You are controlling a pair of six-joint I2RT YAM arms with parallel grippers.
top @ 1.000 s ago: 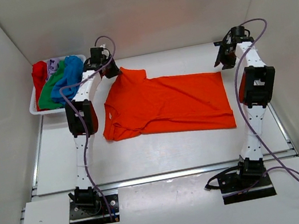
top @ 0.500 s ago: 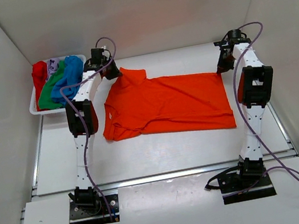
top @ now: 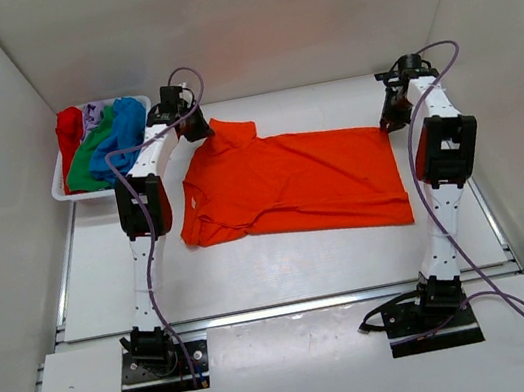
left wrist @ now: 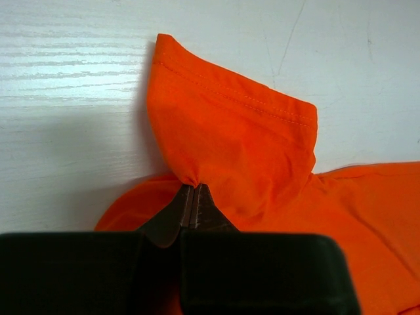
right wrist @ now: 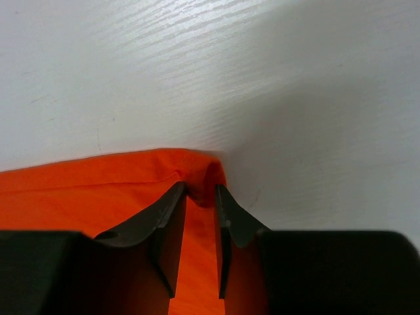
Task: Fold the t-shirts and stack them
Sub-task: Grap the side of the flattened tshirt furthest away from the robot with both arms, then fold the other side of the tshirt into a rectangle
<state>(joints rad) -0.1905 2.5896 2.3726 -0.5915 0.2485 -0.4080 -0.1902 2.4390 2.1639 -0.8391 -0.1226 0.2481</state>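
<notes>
Bright even overhead light, soft shadows; wrist views sharp, near foreground dark.

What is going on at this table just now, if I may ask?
An orange t-shirt lies spread on the table, worked from both far corners. The left pincer is shut on a pinch of cloth by the far sleeve. The right pincer stands open astride the shirt's far right corner, not yet clamped. The other shirts lie heaped in the white tray.

Orange t-shirt (top: 290, 183) lies spread flat; other t-shirts (top: 105, 137) heaped far-left.
</notes>
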